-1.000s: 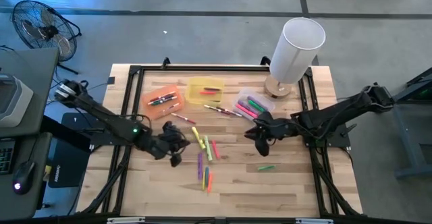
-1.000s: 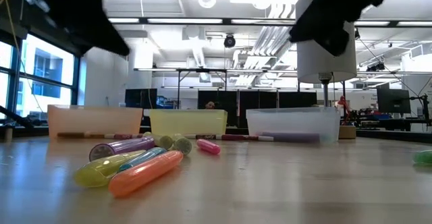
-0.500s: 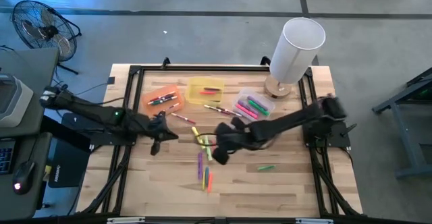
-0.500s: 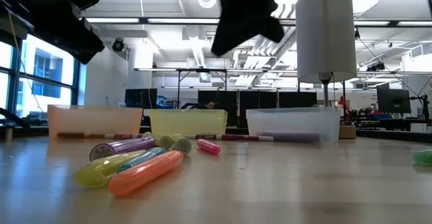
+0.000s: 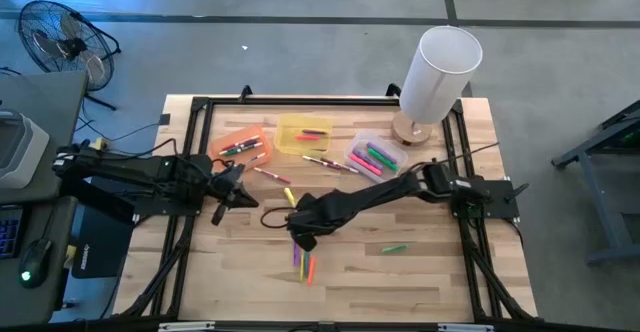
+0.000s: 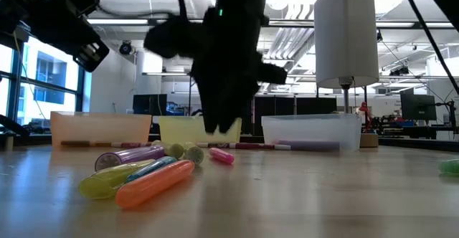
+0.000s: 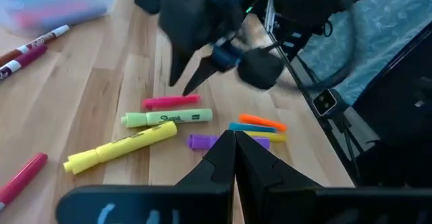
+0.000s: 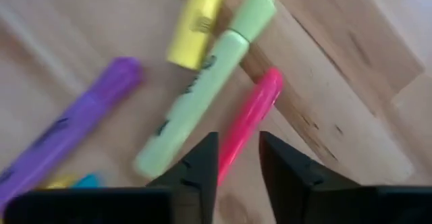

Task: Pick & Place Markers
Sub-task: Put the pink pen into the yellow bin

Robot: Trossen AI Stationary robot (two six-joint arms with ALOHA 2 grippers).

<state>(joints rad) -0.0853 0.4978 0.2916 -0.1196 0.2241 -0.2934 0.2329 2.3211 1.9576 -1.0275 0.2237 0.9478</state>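
Observation:
Several markers lie flat on the wooden table. In the right wrist view a pink marker [image 8: 251, 116], a yellow-green one [image 8: 202, 99], a yellow one [image 8: 196, 25] and a purple one [image 8: 74, 133] lie side by side. My right gripper [image 8: 237, 150] hangs open above them, pointing steeply down, one finger on each side of the pink marker's near end and touching nothing. It also shows over the cluster [image 5: 303, 234] and from the side [image 7: 192, 82]. My left gripper [image 7: 234, 143] is shut and empty, drawn back at the table's left [image 5: 243, 194]. A green marker [image 5: 394, 248] lies alone to the right.
An orange bin [image 5: 243, 147], a yellow bin [image 5: 303, 132] and a clear bin [image 5: 375, 155] stand in a row at the far side, each with markers inside. A white cylinder lamp [image 5: 440, 72] stands at the far right. A black frame [image 5: 195, 172] rims the table.
My right gripper has swung from the clear bin's side toward the table's left, sunk and tipped to point down over the marker cluster. My left gripper has drawn back from the cluster toward the table's left edge. The markers have kept still.

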